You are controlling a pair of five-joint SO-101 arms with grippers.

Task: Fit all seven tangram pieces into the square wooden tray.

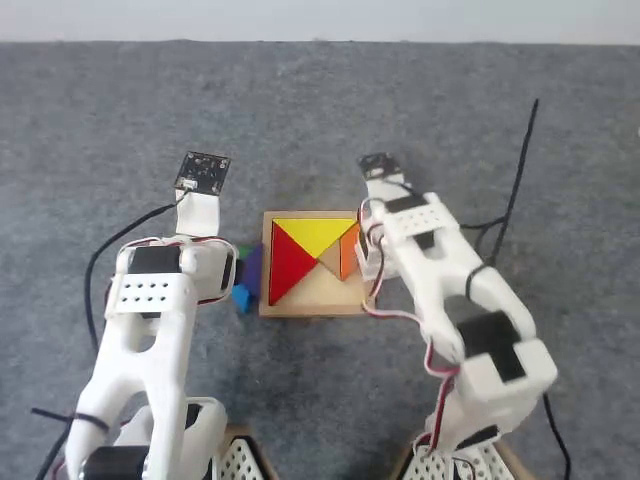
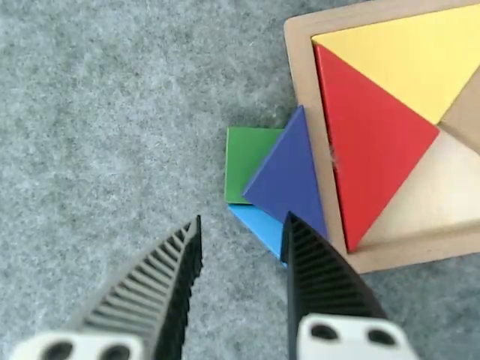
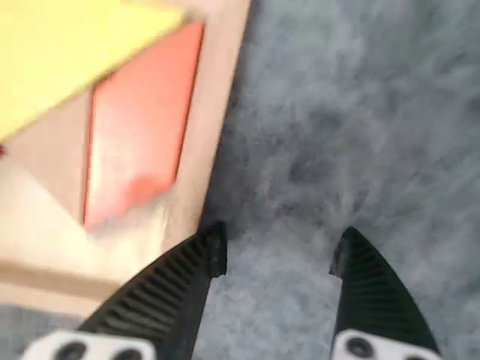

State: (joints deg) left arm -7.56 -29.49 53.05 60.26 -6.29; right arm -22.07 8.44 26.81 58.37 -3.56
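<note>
**Four pieces seated, three piled outside the rim**

On the grey, felt-like worktop (image 1: 90, 120) the left arm (image 1: 150, 300) holds the left jaws parted, with nothing between them, low over the cloth. Just ahead of their tips lies a small pile of loose pieces. A green wooden square (image 2: 251, 157) sits farthest from the tips. A light blue wooden piece (image 2: 259, 221) lies right at the tip of the jaw nearer the tray; it is mostly covered, so its shape cannot be told. A dark blue wooden triangle (image 2: 289, 176) lies across both, with one edge along the rim.

Beyond that same jaw is the square wooden tray (image 2: 298, 67). A large red wooden triangle (image 2: 367, 142) fills the side closest to the left jaws. A large yellow wooden triangle (image 2: 405, 52) meets it along one slanted edge, on the side farther from both arms. A small tan triangle and bare wooden floor (image 2: 427, 187) show between the other seated pieces.

An orange wooden parallelogram (image 3: 139, 127) lies flat against the tray's side nearest the right jaws. The right arm (image 1: 450, 290) holds the right jaws spread and empty. One tip sits at the tray's outer edge, and the other is over bare cloth just beside it.
</note>
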